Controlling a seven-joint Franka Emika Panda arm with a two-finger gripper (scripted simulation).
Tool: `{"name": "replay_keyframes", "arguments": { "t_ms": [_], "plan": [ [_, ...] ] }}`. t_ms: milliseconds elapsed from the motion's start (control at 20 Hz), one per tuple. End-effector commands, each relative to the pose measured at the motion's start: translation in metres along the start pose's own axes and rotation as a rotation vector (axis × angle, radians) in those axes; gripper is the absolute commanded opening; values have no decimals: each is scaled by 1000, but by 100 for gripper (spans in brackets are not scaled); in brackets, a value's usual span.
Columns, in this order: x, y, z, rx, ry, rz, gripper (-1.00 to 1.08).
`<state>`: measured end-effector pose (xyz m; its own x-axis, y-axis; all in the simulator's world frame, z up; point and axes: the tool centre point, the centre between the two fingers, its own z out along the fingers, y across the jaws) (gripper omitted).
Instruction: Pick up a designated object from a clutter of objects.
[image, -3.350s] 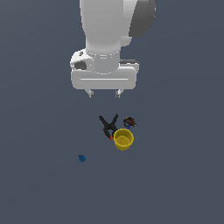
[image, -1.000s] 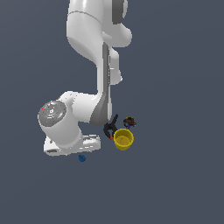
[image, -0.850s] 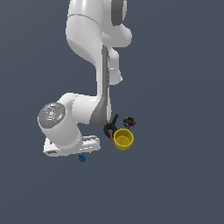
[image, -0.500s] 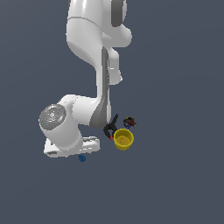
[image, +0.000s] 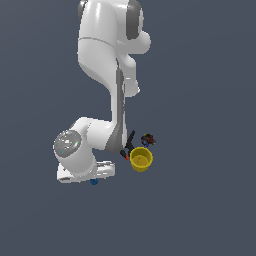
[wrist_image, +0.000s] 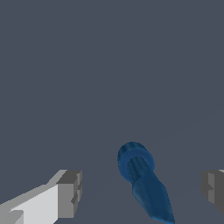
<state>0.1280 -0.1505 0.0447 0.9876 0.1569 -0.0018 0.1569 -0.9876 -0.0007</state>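
Gripper (wrist_image: 141, 187) sits spread wide w/ the blue piece (wrist_image: 144, 181) lying between its fingers (wrist_image: 69, 192), untouched, so centre it, then squeeze slowly.

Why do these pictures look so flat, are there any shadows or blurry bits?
Exterior view: even light, no cast shadows under the yellow cup, only soft shading and a highlight on the arm. Wrist view: sharp throughout, the blue piece shaded darker along one side, the gripper fingers plain grey, no glare.
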Motion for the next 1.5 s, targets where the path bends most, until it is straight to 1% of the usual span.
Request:
{"name": "replay_keyframes", "arguments": {
  "t_ms": [0, 100, 150, 900, 1200, 1450],
  "plan": [
    [1, 0, 3, -1, 2, 0, 100],
    [2, 1, 2, -1, 2, 0, 100],
    [2, 1, 2, -1, 2, 0, -100],
    [0, -3, -2, -1, 2, 0, -100],
    [-6, -17, -18, -1, 2, 0, -100],
    [-14, -37, -42, -1, 2, 0, -100]
  ]
}}
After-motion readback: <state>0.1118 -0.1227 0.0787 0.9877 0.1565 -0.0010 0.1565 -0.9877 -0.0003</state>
